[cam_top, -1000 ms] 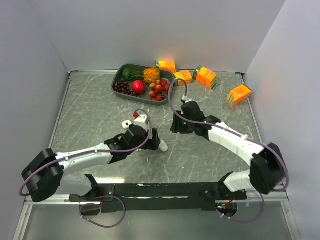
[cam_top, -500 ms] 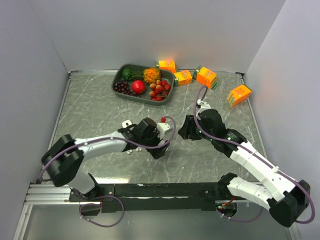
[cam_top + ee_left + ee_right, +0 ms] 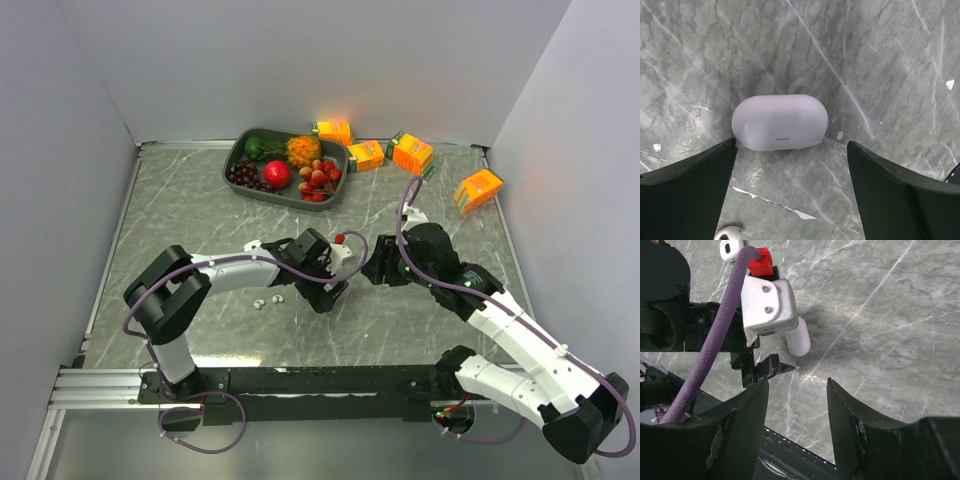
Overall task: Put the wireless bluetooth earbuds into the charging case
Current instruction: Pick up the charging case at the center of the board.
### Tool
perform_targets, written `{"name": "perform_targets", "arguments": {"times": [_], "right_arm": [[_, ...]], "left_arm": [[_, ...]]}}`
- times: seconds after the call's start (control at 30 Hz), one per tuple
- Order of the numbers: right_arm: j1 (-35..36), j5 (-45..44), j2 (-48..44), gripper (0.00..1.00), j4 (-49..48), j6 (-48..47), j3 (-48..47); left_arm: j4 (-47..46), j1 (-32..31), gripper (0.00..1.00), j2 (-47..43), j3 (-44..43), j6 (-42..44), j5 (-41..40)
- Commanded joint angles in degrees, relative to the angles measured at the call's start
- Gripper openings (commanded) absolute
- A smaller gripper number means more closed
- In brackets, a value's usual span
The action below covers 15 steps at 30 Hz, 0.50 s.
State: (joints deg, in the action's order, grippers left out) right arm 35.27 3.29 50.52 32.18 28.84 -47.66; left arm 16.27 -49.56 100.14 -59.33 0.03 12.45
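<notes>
- The left gripper has lowered and the right has risen since a second ago.
- Nearest us, two earbuds [image 3: 262, 301] lie loose, apparently bean-shaped. They are likely light and slick, so we'd pinch across the body.
- Left gripper [image 3: 791, 142] is spread wide, straddling the closed charging case [image 3: 780, 122].
- Right gripper [image 3: 797, 382] is parted and empty.

The left wrist view's bottom edge cuts off an earbud [image 3: 729, 233]. From the right wrist, the left arm's camera mount [image 3: 767, 307] hides part of the white case [image 3: 800, 341].
</notes>
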Motion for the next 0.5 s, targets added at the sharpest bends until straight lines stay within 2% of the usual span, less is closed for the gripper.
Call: {"name": "perform_targets", "arguments": {"times": [0.0, 0.47], "right_arm": [[0.07, 0.49, -0.51, 0.58, -0.28, -0.36, -1.30], [0.15, -1.00, -0.95, 0.58, 0.16, -0.71, -0.59]], "left_arm": [[0.25, 0.08, 0.96, 0.85, -2.28, 1.11, -0.05], [-1.60, -0.01, 0.96, 3.66, -2.63, 0.32, -2.07]]}}
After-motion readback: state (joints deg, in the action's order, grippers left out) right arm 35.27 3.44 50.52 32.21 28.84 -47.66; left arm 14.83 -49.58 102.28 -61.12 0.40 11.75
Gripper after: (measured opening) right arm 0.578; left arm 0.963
